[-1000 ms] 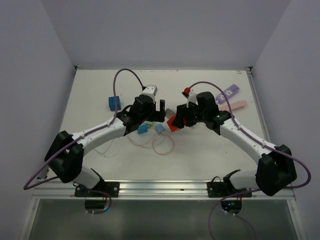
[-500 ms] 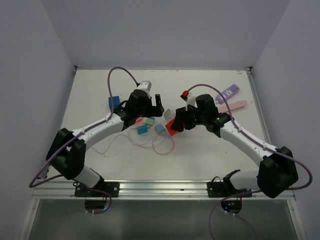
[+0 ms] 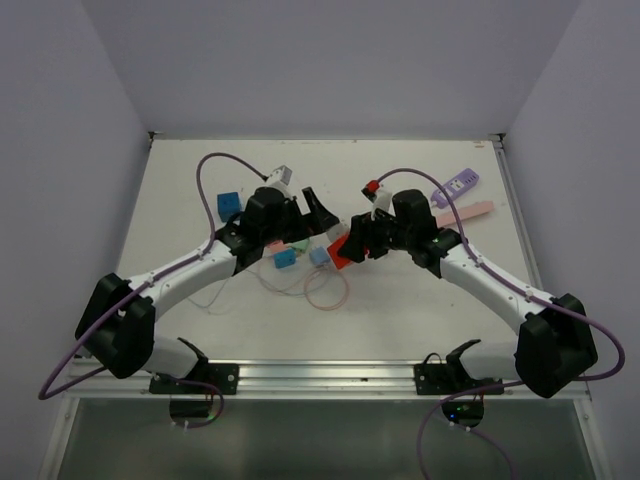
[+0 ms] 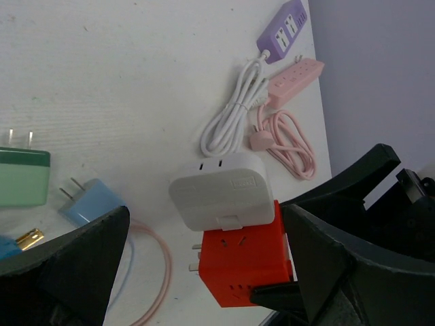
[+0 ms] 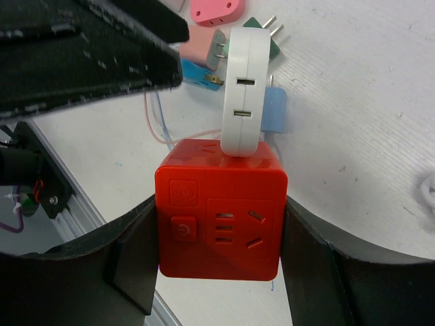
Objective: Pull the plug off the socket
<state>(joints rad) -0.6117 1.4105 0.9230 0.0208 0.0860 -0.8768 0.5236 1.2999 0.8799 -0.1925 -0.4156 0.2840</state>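
White surface (image 3: 400,310) carrying the work; right pincer (image 5: 219,234) clamped on the red socket cube (image 5: 221,176), white plug (image 5: 242,88) seated in one face; left pincer (image 4: 204,210) spread apart near the white plug, not gripping; a skewed pull could wrench the red socket cube loose.

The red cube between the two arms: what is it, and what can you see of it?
The red cube is a glossy plastic socket block with rounded edges. One face shows a power button and slots for two-pin and three-pin plugs. A white plug sits pushed into the adjoining face. The right gripper clamps the cube by two opposite sides, above the white table. It does not touch the table.
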